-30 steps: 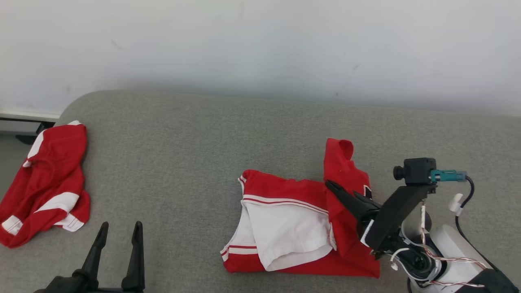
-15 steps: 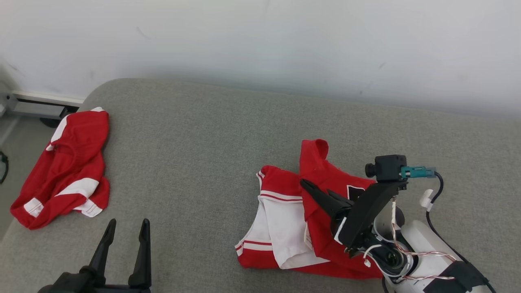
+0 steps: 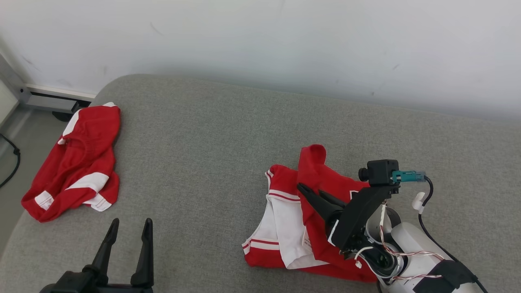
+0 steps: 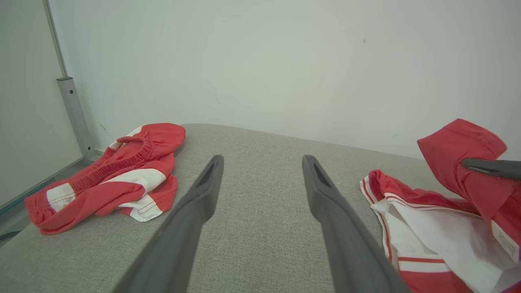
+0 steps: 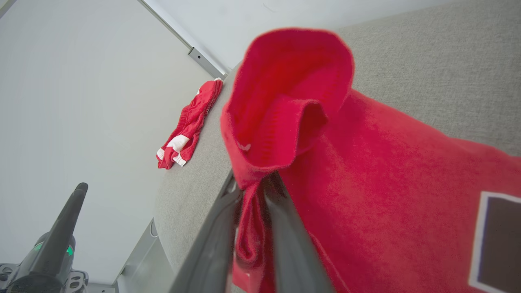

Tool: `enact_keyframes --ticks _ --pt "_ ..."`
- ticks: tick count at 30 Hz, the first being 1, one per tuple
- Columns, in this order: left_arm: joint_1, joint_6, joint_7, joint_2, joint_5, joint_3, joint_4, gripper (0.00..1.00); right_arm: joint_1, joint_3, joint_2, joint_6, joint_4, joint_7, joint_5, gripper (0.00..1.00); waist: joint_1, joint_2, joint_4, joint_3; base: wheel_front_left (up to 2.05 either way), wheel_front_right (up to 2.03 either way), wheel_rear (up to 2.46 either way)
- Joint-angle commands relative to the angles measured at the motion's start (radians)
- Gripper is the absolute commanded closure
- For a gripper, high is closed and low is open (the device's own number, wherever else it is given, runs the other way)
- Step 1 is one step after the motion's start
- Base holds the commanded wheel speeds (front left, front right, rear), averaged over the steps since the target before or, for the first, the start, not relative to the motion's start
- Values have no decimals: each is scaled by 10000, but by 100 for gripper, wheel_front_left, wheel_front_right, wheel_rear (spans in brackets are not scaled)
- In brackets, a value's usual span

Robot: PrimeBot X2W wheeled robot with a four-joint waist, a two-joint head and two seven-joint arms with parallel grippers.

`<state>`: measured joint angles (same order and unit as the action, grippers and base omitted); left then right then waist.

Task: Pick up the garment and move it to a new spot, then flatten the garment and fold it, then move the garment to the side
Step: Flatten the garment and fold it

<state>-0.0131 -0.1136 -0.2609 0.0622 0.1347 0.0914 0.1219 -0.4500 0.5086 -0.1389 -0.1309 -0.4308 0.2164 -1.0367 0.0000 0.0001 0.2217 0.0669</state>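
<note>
On the far left of the grey cushion (image 3: pixel 203 134) lie the red shorts (image 3: pixel 77 162) with white patches, all bunched up and well apart from everything else. Behind the cushion stands a white wall (image 3: pixel 260 40). Low at its left end runs a grey metal rail (image 3: pixel 49 101), and a black cable (image 3: pixel 10 167) lies on the floor near it. Bare grey cushion sits between the shorts and the garment.

Count them: two red pieces of clothing and two grippers, each with two dark fingers.

The garment (image 3: pixel 287 221) lies on the right side of the cushion, near the front edge. It is red outside and white inside, with thin red and white stripes along the edges and a small white label (image 3: pixel 306 243). It also has a dark square patch (image 5: pixel 494 240) with a pale border. One red flap is lifted over the white part, and its top curls into a loop that sticks up.

The right gripper (image 3: pixel 310 190) pinches that red flap — the cloth is squeezed between its two fingers. The left gripper (image 3: pixel 131 223) is at the near left, fingers wide apart and empty.
</note>
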Motion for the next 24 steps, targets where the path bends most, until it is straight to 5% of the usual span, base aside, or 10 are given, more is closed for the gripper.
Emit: enact_keyframes --ticks 1,24 --pt "21 -4 -53 13 -69 -76 -20 0 -132 -18 -28 5 -10 -87 -52 0 0 -1 -13 5 0 0 0" --pt "-104 -70 -53 38 -299 -371 -287 0 1268 -929 -1946 5 1448 -1281 -285 0 0 -1 -464 -11 0 0 0"
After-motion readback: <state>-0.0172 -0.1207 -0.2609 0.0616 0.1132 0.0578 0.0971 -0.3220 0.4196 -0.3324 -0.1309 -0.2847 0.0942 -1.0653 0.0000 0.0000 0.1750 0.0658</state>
